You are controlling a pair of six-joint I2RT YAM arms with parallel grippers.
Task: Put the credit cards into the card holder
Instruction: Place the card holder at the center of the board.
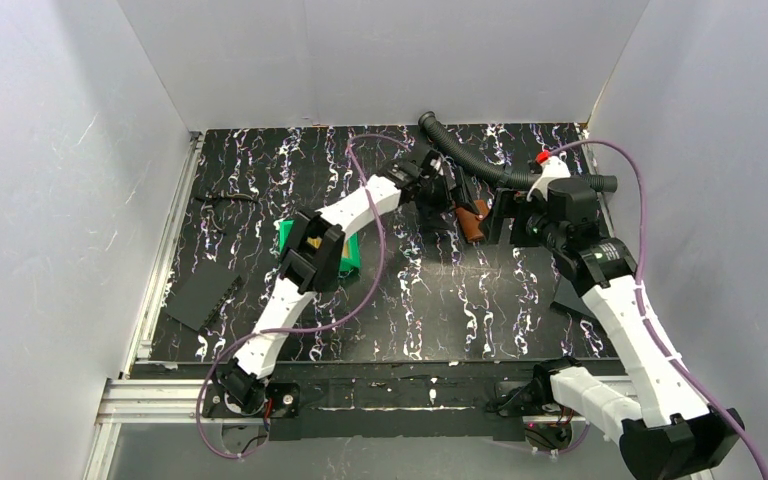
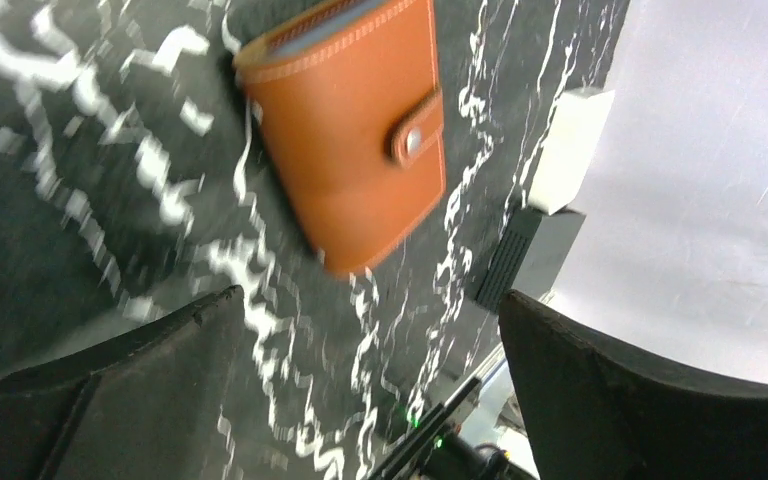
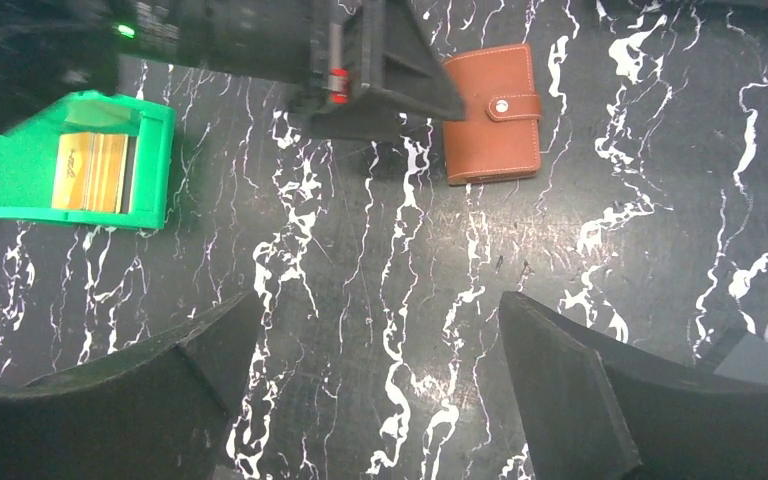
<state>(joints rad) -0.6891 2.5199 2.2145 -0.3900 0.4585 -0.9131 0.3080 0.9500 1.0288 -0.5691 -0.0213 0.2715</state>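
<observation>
- Your left gripper (image 2: 370, 320) and right gripper (image 3: 380, 320) both stand with jaws apart, holding nothing
- The card holder (image 3: 492, 112) lies snapped shut on the table (image 3: 620, 250), upper centre-right of the right wrist view
- Yellowish credit cards (image 3: 90, 172) sit in the green bin (image 3: 10, 175), upper left
- Judgement: these cards are not yet loaded, and you must first open the holder

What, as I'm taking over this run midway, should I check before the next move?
1. Wallet open for loading: not ok, snap tab fastened.
2. Cards lying in the green bin: ok.
3. Left end effector open and empty: ok.
4. Right end effector open and empty: ok.
5. Number of cards in the bin: cannot tell.
</observation>
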